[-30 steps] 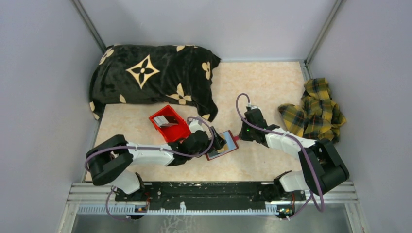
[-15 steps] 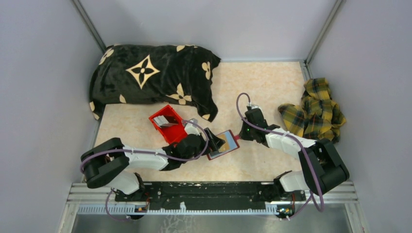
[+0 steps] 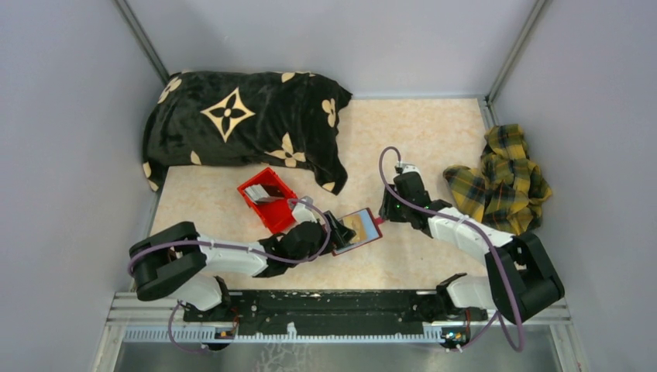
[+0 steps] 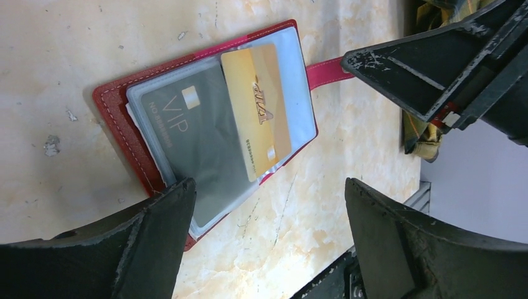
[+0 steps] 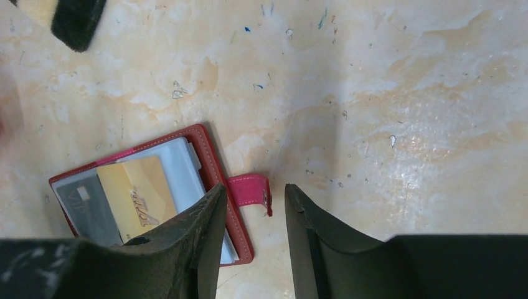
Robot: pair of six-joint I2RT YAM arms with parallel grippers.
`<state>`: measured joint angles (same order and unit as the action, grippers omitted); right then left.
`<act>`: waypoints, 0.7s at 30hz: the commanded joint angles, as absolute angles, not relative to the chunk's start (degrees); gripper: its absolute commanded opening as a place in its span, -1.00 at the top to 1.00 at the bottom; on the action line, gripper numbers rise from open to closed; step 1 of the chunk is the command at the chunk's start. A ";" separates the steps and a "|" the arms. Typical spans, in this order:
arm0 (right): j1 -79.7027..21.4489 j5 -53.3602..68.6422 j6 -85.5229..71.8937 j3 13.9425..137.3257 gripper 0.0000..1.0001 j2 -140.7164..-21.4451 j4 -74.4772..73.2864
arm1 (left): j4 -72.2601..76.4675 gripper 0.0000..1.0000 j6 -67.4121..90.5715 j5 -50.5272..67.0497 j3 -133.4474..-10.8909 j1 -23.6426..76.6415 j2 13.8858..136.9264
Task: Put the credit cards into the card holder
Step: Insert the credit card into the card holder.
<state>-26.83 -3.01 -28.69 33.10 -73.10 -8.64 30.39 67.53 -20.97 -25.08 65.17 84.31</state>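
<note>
From above, the card holder (image 3: 358, 229) lies open and flat on the table (image 3: 418, 132), between my two arms. My left end effector (image 3: 335, 231) sits at its near-left edge and my right end effector (image 3: 387, 211) at its far-right end. I judge that having one on each side is meant to keep the holder from sliding or folding shut. Behind my left arm, a red bin (image 3: 267, 200) holds more pale credit cards (image 3: 267, 191). A black pillow (image 3: 240, 116) and a plaid cloth (image 3: 503, 174) lie well clear.

Through my left wrist, my fingers are spread wide and empty, straddling the holder's lower corner. A dark card (image 4: 187, 137) marked VIP sits under the clear sleeve. A gold card (image 4: 256, 112) lies beside it, overlapping its edge. I cannot tell whether the gold card is fully inside a pocket. The snap tab (image 4: 324, 71) sticks out toward my right finger.

Through my right wrist, the fingers are parted and gripping nothing. The tab lies on the table in the gap between them, touching neither as far as I can see. With both end effectors empty and the holder open, the next move is probably to close them where they are at the holder.
</note>
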 commanded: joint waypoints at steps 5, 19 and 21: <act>-27.23 -4.25 -26.71 35.84 0.24 -70.64 -8.05 | 8.55 -0.90 62.05 -31.62 -34.09 68.38 82.80; -27.42 -3.69 -26.43 35.90 0.69 -73.10 -6.61 | 3.51 -0.26 42.29 -36.87 -41.75 68.55 83.70; -27.41 -3.54 -26.37 35.86 0.70 -73.72 -6.21 | 3.19 -0.21 39.66 -36.02 -42.88 68.55 85.11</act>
